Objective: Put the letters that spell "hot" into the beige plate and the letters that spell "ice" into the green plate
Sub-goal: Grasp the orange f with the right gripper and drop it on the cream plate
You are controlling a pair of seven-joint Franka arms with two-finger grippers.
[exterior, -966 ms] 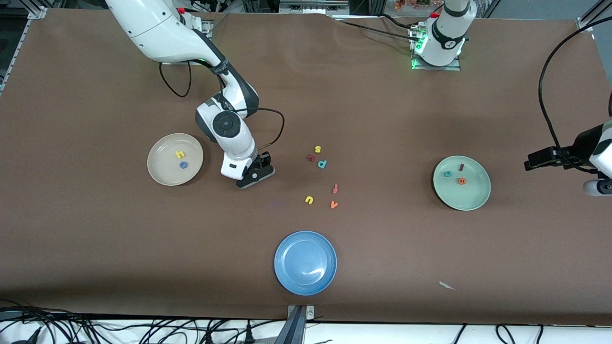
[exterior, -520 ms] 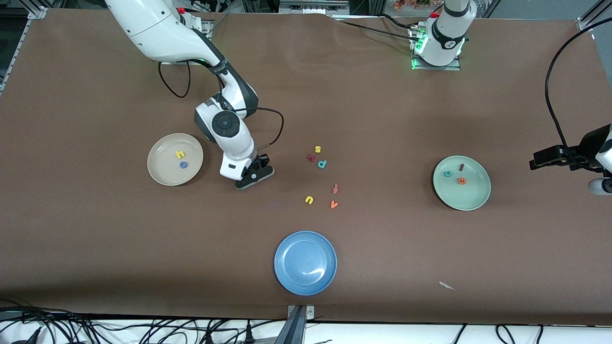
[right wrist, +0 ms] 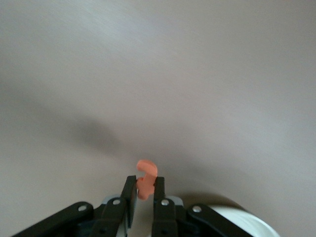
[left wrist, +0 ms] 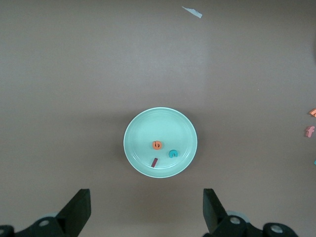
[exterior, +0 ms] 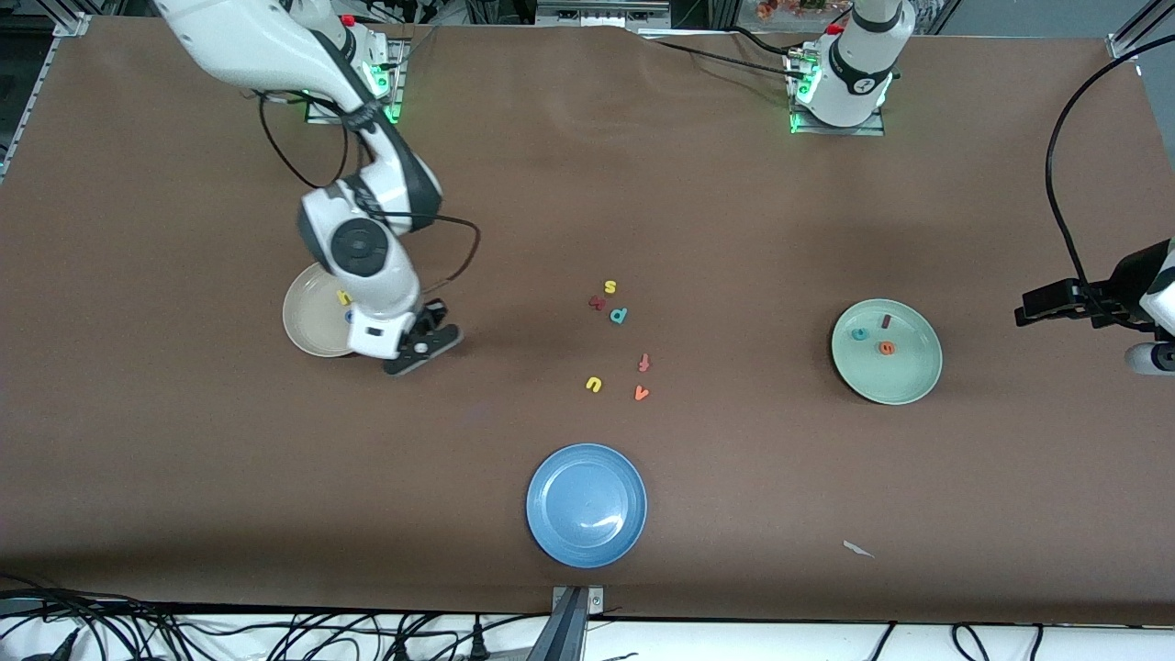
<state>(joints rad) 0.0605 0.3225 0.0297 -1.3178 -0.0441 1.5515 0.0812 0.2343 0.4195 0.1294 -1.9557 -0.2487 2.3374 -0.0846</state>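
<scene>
A brown table covering [exterior: 734, 229] fills nearly the whole frame. Black cables [exterior: 275, 633] tangle along the white strip at the bottom edge. Aluminium framing [exterior: 1138, 28] shows at the upper corners.

right gripper [right wrist: 144, 190]: clamped, aloft | left gripper [left wrist: 146, 210]: spread wide, waiting

Bare table [exterior: 229, 441] around beige plate [exterior: 307, 335]; right arm [exterior: 363, 266] overhanging its rim.

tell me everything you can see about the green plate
The green plate is round, shallow and pale mint, smooth and plain with a low raised rim. It lies flat on the brown table toward the left arm's end. In it lie a teal c, a dark maroon i and an orange e. Nothing else touches it.
</scene>
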